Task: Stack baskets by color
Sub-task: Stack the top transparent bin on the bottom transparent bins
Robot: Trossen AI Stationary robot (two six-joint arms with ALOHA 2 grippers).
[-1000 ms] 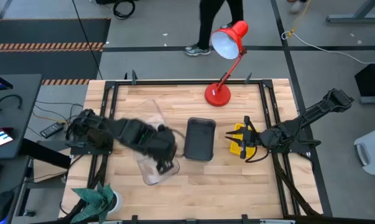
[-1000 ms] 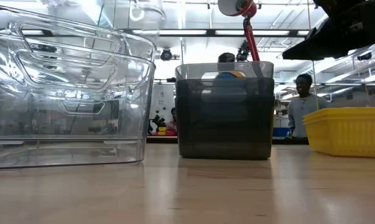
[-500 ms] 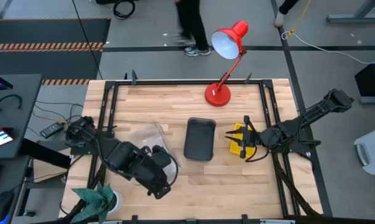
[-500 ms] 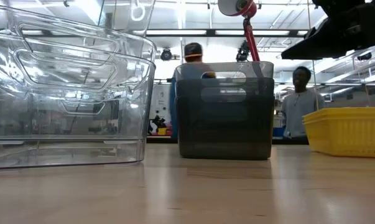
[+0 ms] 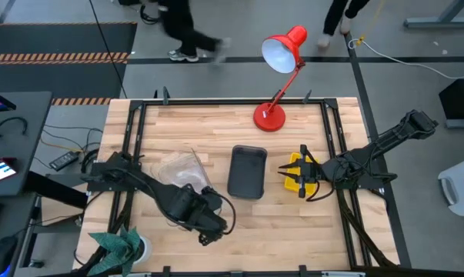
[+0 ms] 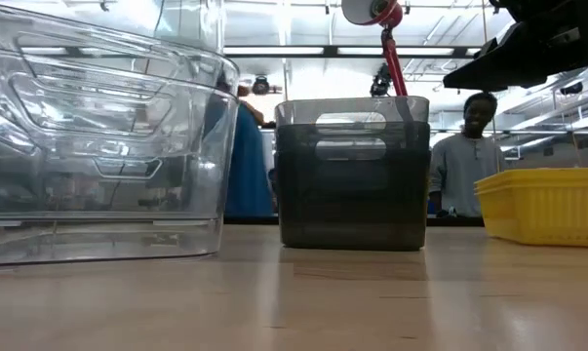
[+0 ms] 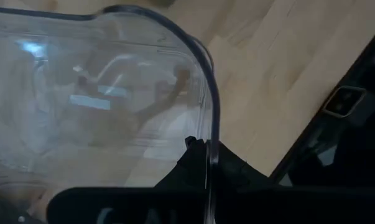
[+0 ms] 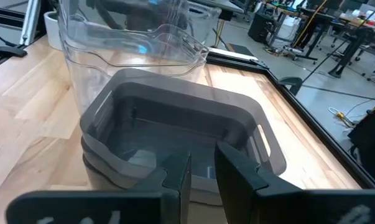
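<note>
My left gripper (image 5: 207,231) stands near the table's near edge, pointing down, shut on a clear basket (image 7: 81,93) that the arm mostly hides from above. More clear basket (image 5: 181,169) lies just beyond it, and clear walls (image 6: 98,146) fill the left of the low view. The dark grey baskets (image 5: 247,171) stand nested at the table's middle, bottoms on the wood (image 6: 352,175). The yellow baskets (image 5: 292,165) rest on the table at the right (image 6: 547,205). My right gripper (image 5: 302,178) hovers over them, open, aimed at the grey stack (image 8: 175,124). My left gripper holds the clear basket by its rim (image 7: 210,134), at a rounded corner. One finger is inside the wall and one outside, coming from above and pointing down. Whether the basket's bottom rests on the table, I cannot tell.
A red desk lamp (image 5: 278,69) stands at the far edge. A green plant-like object (image 5: 120,246) sits at the near left corner. Black frame rails (image 5: 131,138) run along the table's sides. People (image 6: 469,156) move in the room beyond the far edge.
My left gripper has swung toward the table's near edge and sunk, staying shut on the clear basket. This has uncovered the clear basket behind it. In the low view the upper clear rim now sits more tilted. People have walked past beyond the table.
</note>
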